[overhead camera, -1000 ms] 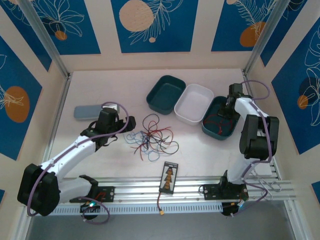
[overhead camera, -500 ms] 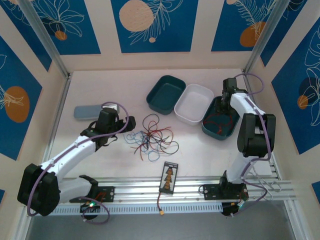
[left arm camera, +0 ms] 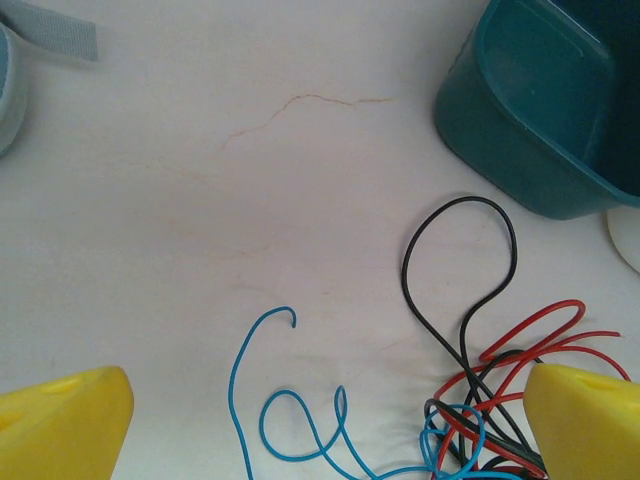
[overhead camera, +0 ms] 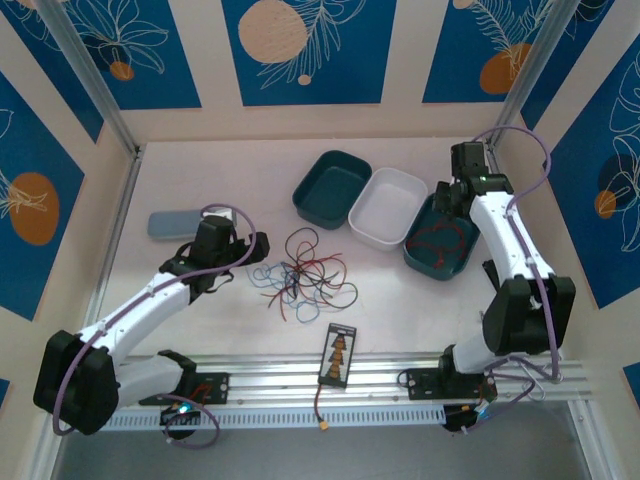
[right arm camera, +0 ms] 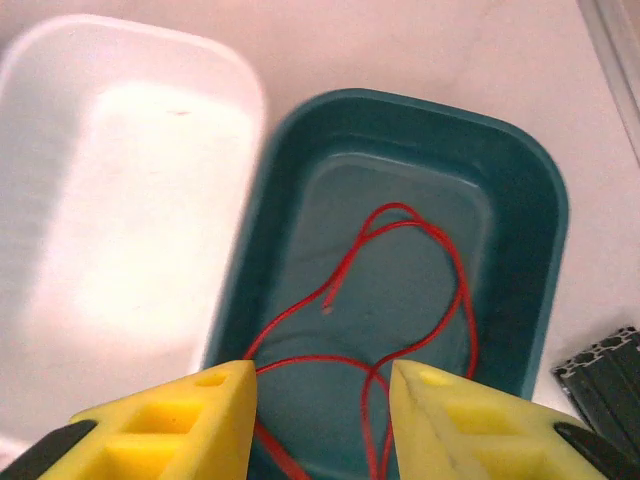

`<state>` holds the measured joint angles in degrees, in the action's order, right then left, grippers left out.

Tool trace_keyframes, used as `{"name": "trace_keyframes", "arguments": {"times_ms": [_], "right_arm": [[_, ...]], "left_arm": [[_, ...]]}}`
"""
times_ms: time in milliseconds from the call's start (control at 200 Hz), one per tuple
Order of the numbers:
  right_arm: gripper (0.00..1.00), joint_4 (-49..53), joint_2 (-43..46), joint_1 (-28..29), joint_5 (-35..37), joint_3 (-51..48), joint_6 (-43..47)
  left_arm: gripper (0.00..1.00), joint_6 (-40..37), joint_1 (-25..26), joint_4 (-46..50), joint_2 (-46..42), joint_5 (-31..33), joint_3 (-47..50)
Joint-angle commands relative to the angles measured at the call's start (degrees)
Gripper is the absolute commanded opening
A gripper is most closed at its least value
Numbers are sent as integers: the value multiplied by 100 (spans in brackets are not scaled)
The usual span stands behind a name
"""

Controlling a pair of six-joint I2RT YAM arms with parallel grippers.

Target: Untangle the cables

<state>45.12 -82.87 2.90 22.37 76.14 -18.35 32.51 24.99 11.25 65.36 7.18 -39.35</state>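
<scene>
Three trays side by side across the surface: left tray, middle tray, right tray. One loose cable lies in the right tray. The cables sprawl before the left tray, just right of the left end effector.

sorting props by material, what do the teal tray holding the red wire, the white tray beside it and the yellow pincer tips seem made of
Rounded teal rectangular tray: likely moulded plastic, sheen on its floor. Rounded white rectangular tray: probably the same plastic; glare hides its finish. Right pincer, yellow fingertips: apparently foam or soft rubber, matte, with moulded holes.
</scene>
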Motion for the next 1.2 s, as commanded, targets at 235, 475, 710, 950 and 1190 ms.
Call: {"name": "trace_keyframes", "arguments": {"times_ms": [235,475,710,950,1190], "right_arm": [[40,-511,1007,1611,-991,-691,-1011],[41,-1225,422,2721,-1488,-952,-1330],[48,-1339,-1011,3459,-1527,-219,-746],[48,-1311,-2119,3542,-2045,466,-225],[47,-1230,-2916,3551,-2521,920,-29]], "left_arm": [[100,126,-82,137,-74,170,-119],[100,401,-87,-131,53,-50,1],[100,700,-89,-534,246,-540,186],[100,871,-91,-764,380,-879,275],[100,919,-91,-805,614,-1154,222]]}}
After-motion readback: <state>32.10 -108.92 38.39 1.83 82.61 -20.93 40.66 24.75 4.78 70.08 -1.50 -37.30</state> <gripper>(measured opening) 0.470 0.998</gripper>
